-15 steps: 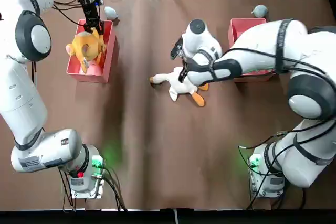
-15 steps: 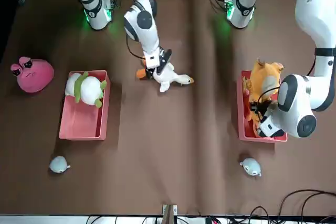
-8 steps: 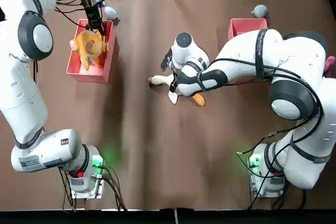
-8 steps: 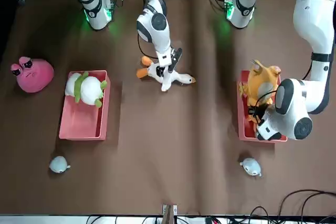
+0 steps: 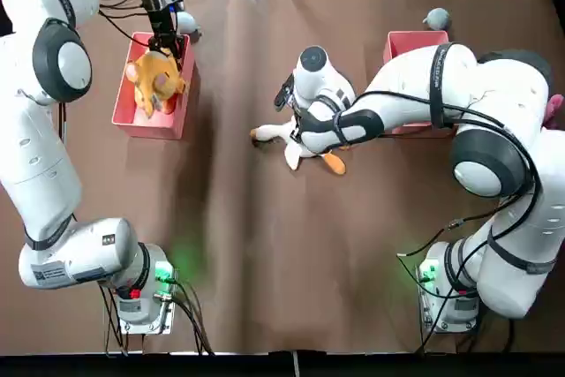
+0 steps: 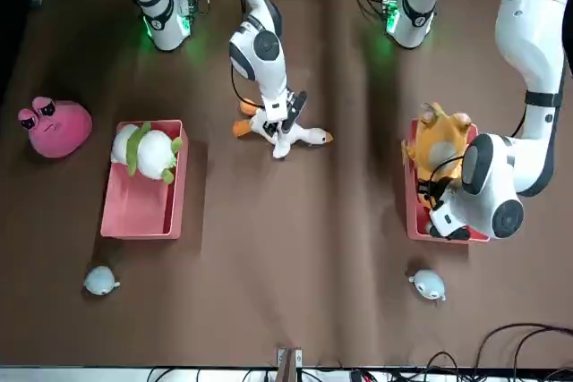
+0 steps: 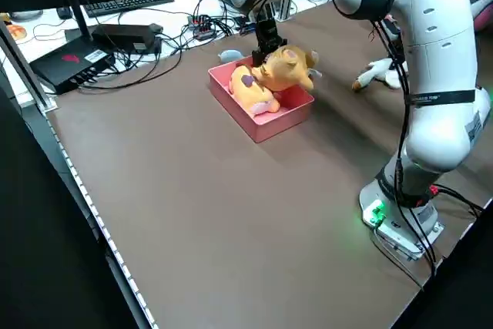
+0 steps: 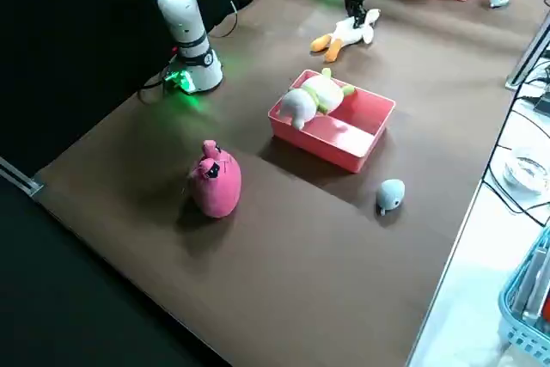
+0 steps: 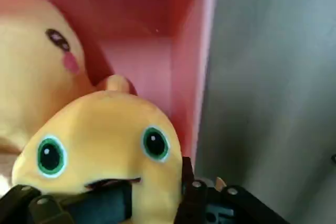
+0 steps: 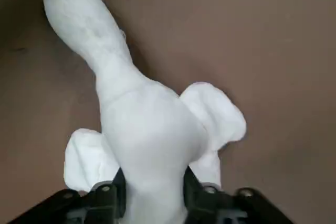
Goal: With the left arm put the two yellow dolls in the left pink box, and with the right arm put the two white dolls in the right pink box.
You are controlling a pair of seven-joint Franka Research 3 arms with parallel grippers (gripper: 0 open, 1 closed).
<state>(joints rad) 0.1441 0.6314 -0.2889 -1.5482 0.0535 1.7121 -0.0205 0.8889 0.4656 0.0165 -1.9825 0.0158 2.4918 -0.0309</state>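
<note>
Left and right boxes point(image 7: 266, 125) point(image 8: 344, 148): pink | goose doll point(image 10: 152, 124): white, orange feet point(image 5: 334, 163) | round doll point(image 8: 216, 180): pink, black eyes

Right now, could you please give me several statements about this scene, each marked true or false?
1. Both yellow dolls are in the left pink box. True.
2. The right end effector is over the left box. False: it is at the white goose, on the table between the boxes.
3. The pink doll is inside the right pink box. False: it is on the table beside it.
4. A white doll with green parts is in the right box. True.
</note>
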